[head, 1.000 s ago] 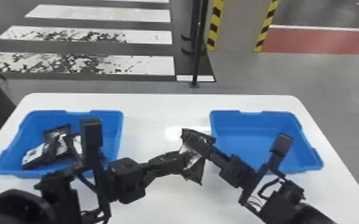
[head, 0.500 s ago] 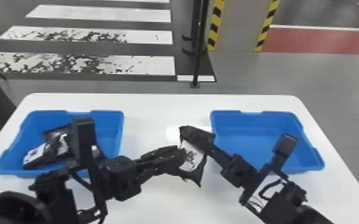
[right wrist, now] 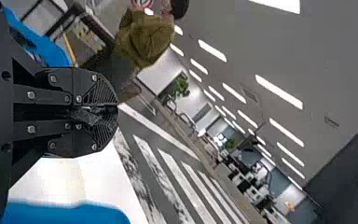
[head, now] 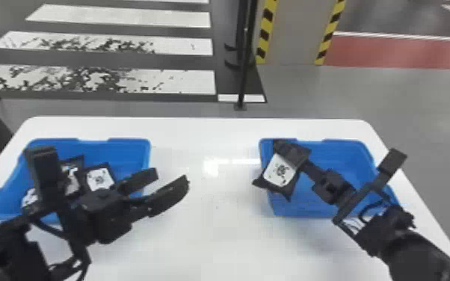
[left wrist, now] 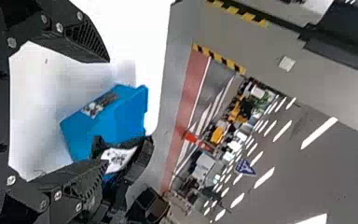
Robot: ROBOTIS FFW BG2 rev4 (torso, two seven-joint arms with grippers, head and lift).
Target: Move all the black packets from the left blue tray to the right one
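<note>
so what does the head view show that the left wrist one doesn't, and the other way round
Head view: the left tray with packets in it.
Left wrist view: ceiling lights and a blue sign.
Both: the right tray, the left tool with its fingers apart, the right tool gripping the held packet, and the white table.
</note>
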